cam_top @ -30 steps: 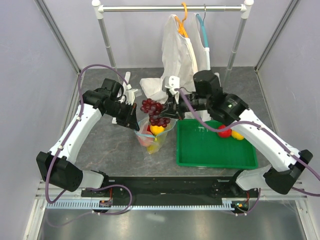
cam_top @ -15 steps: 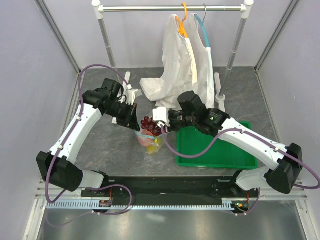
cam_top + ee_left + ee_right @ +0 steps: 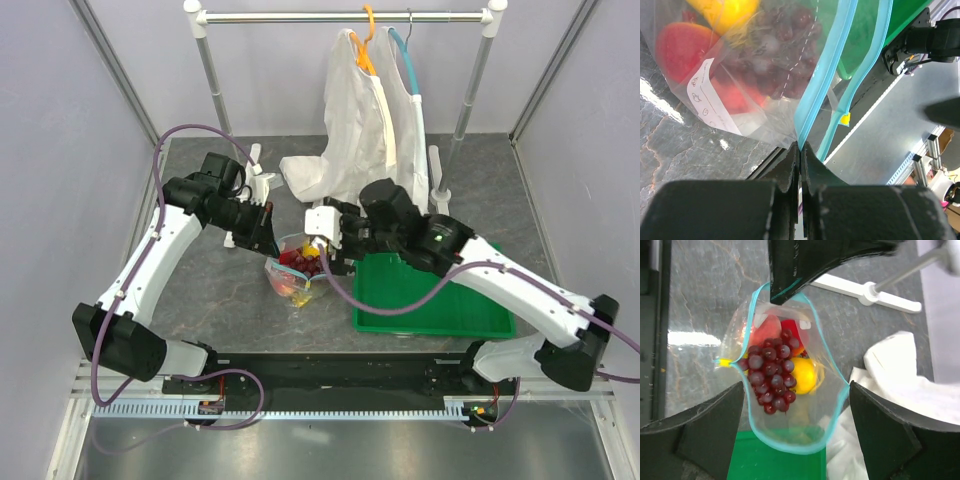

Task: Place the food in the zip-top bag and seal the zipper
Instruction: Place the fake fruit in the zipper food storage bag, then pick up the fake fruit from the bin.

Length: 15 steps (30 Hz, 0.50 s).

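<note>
A clear zip-top bag (image 3: 287,290) is near the middle of the grey counter (image 3: 215,300), just left of a green tray (image 3: 430,300), with its lower end on the counter and its mouth held up and open. The left fingers (image 3: 787,165) are pressed fully together, pinching the teal zipper (image 3: 820,75) at one end of the bag's mouth, so that the two teal edges spread apart from that point. A small yellow slider tab (image 3: 844,118) sits on the near edge. The right fingers (image 3: 695,435) are spread wide and grip nothing, hovering directly above the open mouth, one on each side of it. Looking down between them, some of the toy food is inside the bag. The dark purple grape bunch (image 3: 769,375) lies on top, the yellow piece (image 3: 804,376) is beside it, and the pink-orange peach (image 3: 764,330) and the red round one (image 3: 796,332) are under its upper end. A white label (image 3: 707,97) shows on the bag's side. The zipper is unsealed, forming a wide teal loop. Behind the bag, white garments (image 3: 355,120) hang from a rail, and one trails onto the counter.
</note>
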Tool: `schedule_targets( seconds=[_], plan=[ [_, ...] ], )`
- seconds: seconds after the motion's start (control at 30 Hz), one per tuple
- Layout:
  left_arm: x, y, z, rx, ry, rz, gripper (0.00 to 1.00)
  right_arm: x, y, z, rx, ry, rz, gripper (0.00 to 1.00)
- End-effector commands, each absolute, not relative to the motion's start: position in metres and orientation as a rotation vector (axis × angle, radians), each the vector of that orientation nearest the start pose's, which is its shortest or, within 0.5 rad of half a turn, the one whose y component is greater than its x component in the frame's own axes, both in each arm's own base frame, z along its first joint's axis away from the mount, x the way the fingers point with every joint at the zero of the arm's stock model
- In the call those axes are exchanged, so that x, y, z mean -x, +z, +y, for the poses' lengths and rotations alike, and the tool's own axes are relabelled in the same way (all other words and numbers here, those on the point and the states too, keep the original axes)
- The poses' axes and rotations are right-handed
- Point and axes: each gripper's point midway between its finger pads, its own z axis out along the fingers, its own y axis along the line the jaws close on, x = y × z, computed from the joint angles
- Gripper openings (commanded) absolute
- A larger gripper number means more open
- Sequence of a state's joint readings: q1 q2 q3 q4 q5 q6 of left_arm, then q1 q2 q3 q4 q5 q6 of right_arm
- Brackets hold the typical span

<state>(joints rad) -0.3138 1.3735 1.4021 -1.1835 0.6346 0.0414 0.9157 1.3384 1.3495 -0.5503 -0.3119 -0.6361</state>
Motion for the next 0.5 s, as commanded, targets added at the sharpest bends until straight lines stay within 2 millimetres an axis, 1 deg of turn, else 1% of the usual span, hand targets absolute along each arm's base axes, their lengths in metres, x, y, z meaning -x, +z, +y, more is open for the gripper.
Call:
schedule_targets(
  seconds=[0.0,0.03,0.07,0.1,0.13,0.17,0.2,0.23,0.27,0.3,0.33,0.37,0.4,0.43,0.47],
  plan=[
    [-0.217,0.236,-0.180,-0.659,-0.972,2.561,0.02,-0.184,0.319,0.291,1.519,0.546,1.492,0.91],
    [-0.217,0.236,-0.180,-0.660,-0.974,2.561,0.02,-0.179,0.312,0.281,1.528,0.534,1.525,0.91],
    [-0.217,0.236,-0.180,-0.660,-0.975,2.561,0.02,-0.170,0.304,0.264,1.543,0.513,1.568,0.91],
    [-0.218,0.237,-0.180,-0.655,-0.979,2.560,0.02,-0.167,0.289,0.251,1.578,0.468,1.612,0.92],
    [-0.218,0.237,-0.181,-0.653,-0.981,2.560,0.02,-0.159,0.271,0.234,1.631,0.432,1.689,0.92],
    [-0.218,0.237,-0.181,-0.652,-0.983,2.559,0.02,-0.155,0.262,0.220,1.657,0.395,1.716,0.90],
    [-0.219,0.237,-0.181,-0.652,-0.983,2.559,0.02,-0.151,0.242,0.207,1.702,0.352,1.763,0.88],
    [-0.219,0.237,-0.181,-0.651,-0.986,2.559,0.02,-0.149,0.229,0.189,1.731,0.282,1.808,0.88],
    [-0.218,0.238,-0.181,-0.651,-0.986,2.559,0.02,-0.145,0.225,0.176,1.737,0.249,1.805,0.88],
    [-0.218,0.238,-0.181,-0.651,-0.986,2.558,0.02,-0.141,0.202,0.161,1.773,0.194,1.853,0.89],
    [-0.218,0.238,-0.182,-0.654,-0.986,2.556,0.02,-0.143,0.190,0.145,1.799,0.113,1.883,0.89],
    [-0.219,0.238,-0.182,-0.650,-0.990,2.557,0.02,-0.146,0.183,0.132,1.796,0.040,1.902,0.89],
    [-0.219,0.239,-0.182,-0.649,-0.992,2.555,0.02,-0.143,0.162,0.119,1.835,0.005,1.947,0.89],
    [-0.219,0.238,-0.183,-0.650,-0.998,2.556,0.02,-0.148,0.156,0.107,1.827,-0.029,1.978,0.89],
    [-0.219,0.239,-0.184,-0.649,-1.004,2.555,0.02,-0.150,0.148,0.100,1.834,-0.047,2.003,0.89]
  ],
)
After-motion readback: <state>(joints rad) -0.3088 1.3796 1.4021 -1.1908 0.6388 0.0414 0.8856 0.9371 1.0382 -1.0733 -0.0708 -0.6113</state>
